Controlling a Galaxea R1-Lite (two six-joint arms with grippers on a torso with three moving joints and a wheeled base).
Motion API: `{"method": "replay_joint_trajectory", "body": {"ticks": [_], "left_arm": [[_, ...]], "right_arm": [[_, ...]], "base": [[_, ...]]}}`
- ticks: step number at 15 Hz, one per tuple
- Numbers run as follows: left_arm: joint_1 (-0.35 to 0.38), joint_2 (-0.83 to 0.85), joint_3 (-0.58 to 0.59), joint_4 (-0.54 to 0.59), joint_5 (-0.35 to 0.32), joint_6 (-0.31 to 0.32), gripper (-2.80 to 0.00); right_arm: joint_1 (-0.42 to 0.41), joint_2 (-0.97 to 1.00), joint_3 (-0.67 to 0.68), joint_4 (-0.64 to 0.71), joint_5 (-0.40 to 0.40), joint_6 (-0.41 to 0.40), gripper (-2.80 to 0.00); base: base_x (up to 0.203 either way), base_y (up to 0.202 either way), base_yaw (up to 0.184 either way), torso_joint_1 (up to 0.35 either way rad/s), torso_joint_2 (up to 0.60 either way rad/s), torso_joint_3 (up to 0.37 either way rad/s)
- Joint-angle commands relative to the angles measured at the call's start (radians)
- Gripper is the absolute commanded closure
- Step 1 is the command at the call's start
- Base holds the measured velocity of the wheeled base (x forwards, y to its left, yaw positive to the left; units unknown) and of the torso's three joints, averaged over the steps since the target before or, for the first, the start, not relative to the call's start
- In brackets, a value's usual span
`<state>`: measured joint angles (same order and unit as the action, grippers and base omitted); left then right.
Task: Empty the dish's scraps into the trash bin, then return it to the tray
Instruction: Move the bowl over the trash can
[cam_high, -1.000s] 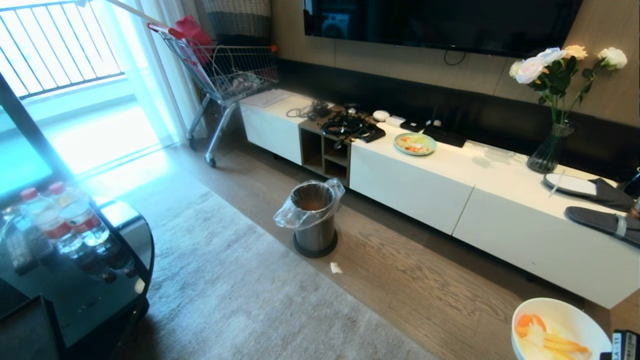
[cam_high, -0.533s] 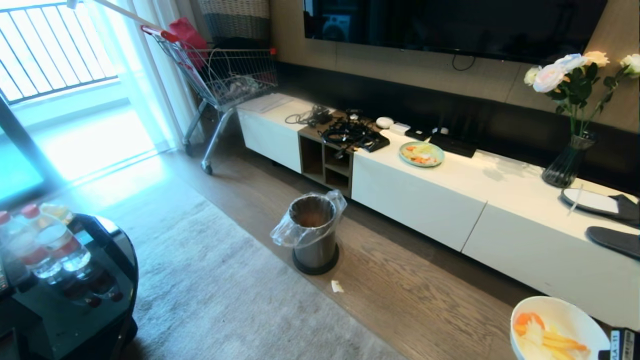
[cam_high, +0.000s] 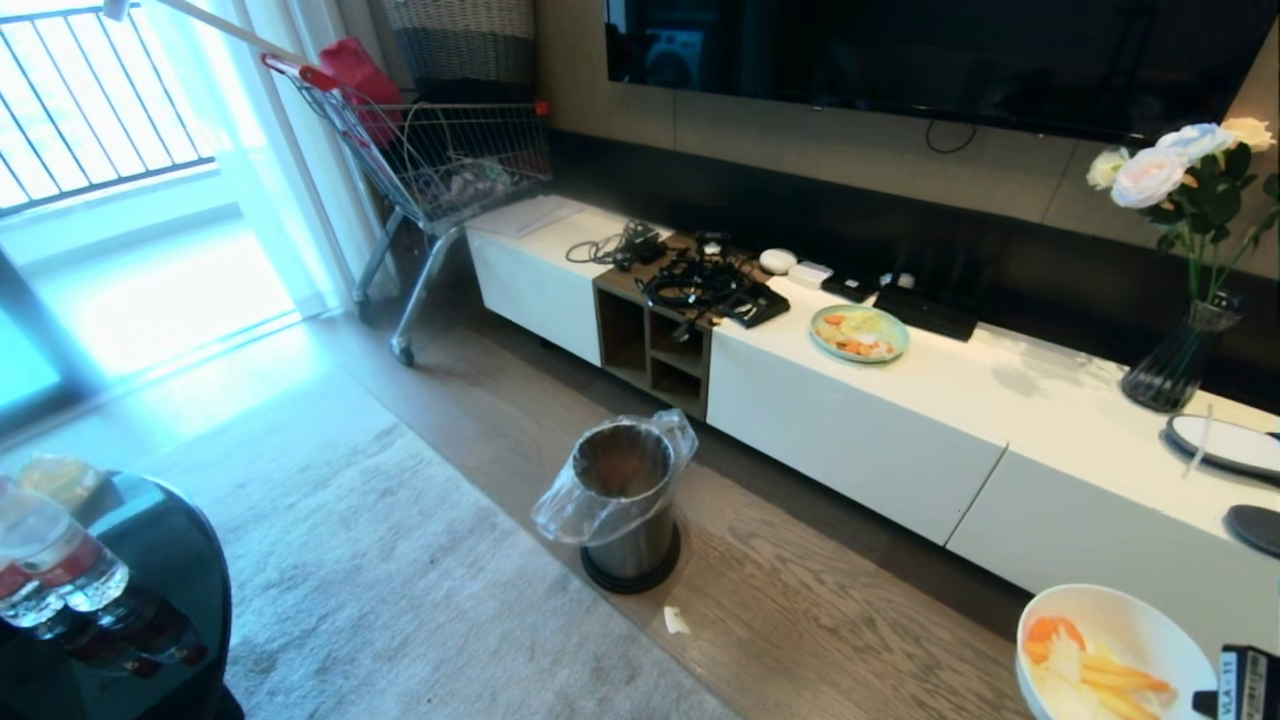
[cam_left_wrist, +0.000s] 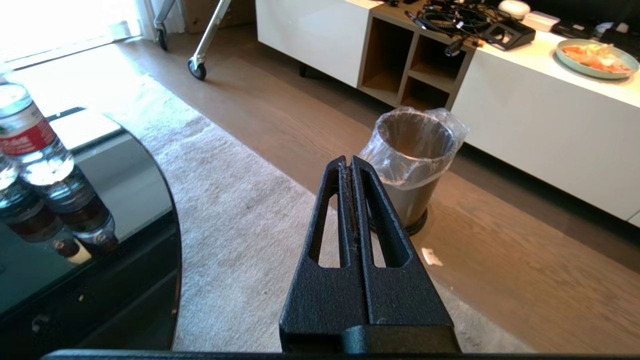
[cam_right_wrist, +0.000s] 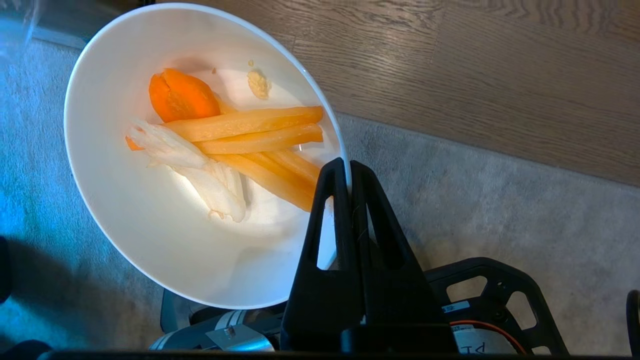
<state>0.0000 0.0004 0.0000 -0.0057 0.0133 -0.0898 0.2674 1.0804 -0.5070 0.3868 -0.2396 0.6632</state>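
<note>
Right gripper (cam_right_wrist: 348, 172): black two-finger gripper, nearest the body at the low right of the head view; clamped thin on the near rim of the dish, one finger inside the wall and one outside, so the bowl can be carried by its edge alone.
Dish (cam_right_wrist: 150, 165): plain round cream-white glossy bowl, deep-sided, held in the air above rug and floor, roughly level; judged kept level so nothing spills before the bin is reached.
Scraps (cam_right_wrist: 240, 145): orange carrot-like chunk, pale yellow strips and white bits, lying loose in the bowl's hollow; none tipped out yet.
Left gripper (cam_left_wrist: 350, 165): black gripper, fingers pressed together on nothing, held off the floor, apparently parked.
Grey rug (cam_high: 400, 600): short-pile, underfoot, meeting the wooden floor.
Trash bin (cam_high: 622, 495): small cylindrical brushed-steel bin, black base ring, clear bag liner folded over the rim to hold it open; stands on the wood in front of the cabinet, well apart from the dish.
White scrap on floor (cam_high: 676, 620): small, just beside the bin's base.
White low cabinet (cam_high: 850, 440): long, behind the bin, carrying a pale green flat plate (cam_high: 859, 333) with food.
Tray: not in view.
</note>
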Motion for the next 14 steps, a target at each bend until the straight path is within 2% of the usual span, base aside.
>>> {"method": "replay_joint_trajectory", "body": {"ticks": [1, 9, 14], "left_arm": [[0.0, 0.0, 0.0, 0.0, 0.001, -0.001, 0.0], [0.0, 0.0, 0.0, 0.0, 0.001, -0.001, 0.0], [0.0, 0.0, 0.0, 0.0, 0.001, -0.001, 0.0]], "right_arm": [[0.001, 0.003, -0.001, 0.001, -0.001, 0.004, 0.0], [0.001, 0.003, 0.004, 0.001, 0.0, 0.004, 0.0], [0.003, 0.001, 0.004, 0.003, 0.0, 0.004, 0.0]], "base": [[0.185, 0.0, 0.001, 0.002, 0.01, 0.0], [0.175, 0.0, 0.002, 0.005, 0.0, 0.003], [0.0, 0.0, 0.0, 0.0, 0.0, 0.0]]}}
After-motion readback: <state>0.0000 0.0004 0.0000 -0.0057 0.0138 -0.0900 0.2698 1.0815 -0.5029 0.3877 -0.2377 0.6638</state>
